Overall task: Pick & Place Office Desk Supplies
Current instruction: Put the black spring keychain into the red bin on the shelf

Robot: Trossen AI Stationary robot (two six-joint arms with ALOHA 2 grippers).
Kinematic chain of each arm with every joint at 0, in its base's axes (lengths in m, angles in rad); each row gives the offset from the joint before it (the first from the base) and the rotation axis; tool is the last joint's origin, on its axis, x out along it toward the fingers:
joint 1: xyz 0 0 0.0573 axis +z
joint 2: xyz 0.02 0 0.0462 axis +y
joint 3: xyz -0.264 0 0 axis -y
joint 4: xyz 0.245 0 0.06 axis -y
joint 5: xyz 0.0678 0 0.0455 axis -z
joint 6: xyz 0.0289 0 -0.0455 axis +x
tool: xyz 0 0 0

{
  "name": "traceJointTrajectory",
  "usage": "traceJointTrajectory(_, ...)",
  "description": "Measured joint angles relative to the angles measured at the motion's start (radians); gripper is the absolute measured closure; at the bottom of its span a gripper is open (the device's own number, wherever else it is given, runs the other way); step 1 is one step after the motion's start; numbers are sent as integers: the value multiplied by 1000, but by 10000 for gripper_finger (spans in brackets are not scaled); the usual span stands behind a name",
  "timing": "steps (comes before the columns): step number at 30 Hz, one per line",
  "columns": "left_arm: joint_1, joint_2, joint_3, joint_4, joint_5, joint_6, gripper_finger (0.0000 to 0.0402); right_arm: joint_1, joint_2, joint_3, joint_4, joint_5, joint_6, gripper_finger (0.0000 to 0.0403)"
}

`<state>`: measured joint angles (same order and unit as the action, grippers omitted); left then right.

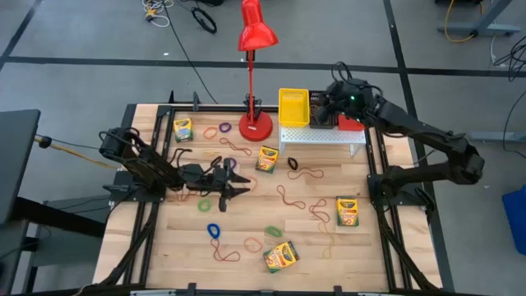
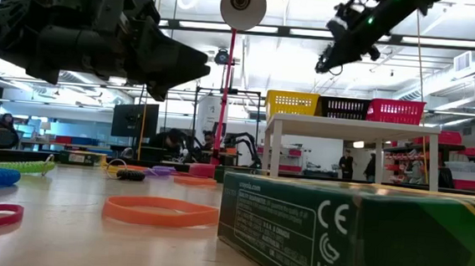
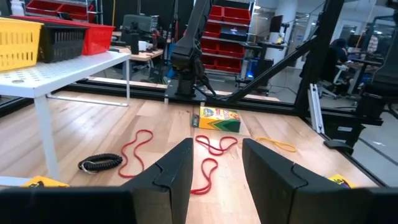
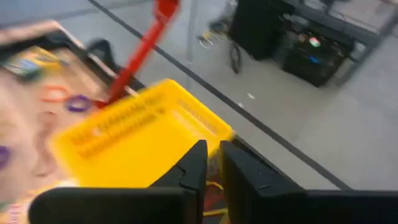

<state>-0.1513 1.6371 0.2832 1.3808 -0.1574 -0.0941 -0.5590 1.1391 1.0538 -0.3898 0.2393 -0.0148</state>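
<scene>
Crayon boxes lie flat on the wooden table: one at the far left (image 1: 182,129), one by the lamp (image 1: 267,158), one at the right (image 1: 348,210); another sits near the front (image 1: 280,256). Thin rubber-band loops (image 1: 311,174) are scattered around them. My left gripper (image 1: 238,182) (image 3: 217,146) hangs level and open low over the table's left half, a red band (image 3: 208,174) on the wood ahead of it. My right gripper (image 1: 322,105) (image 4: 213,165) is up over the baskets at the far right, shut with nothing seen between its fingers, above the black basket.
A white perforated stand (image 1: 322,136) at the far right carries a yellow basket (image 1: 293,107), a black basket (image 1: 325,119) and a red basket (image 1: 352,124). A tall red desk lamp (image 1: 255,125) stands beside it. A black coiled band (image 1: 292,164) lies below the stand.
</scene>
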Motion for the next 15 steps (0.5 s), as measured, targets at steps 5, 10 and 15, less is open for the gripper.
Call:
traceJointTrajectory(5, 0, 0, 0, 0, -2, 12, 257, 144, -73, -92, 59, -111, -23, 397)
traceJointTrajectory(10, 0, 0, 1, 0, -10, 1, 257, 329, -163, -278, 230, -99, 9, 393)
traceJointTrajectory(15, 0, 0, 1, 0, -10, -8, 257, 507, -206, -432, 379, -16, 35, 398)
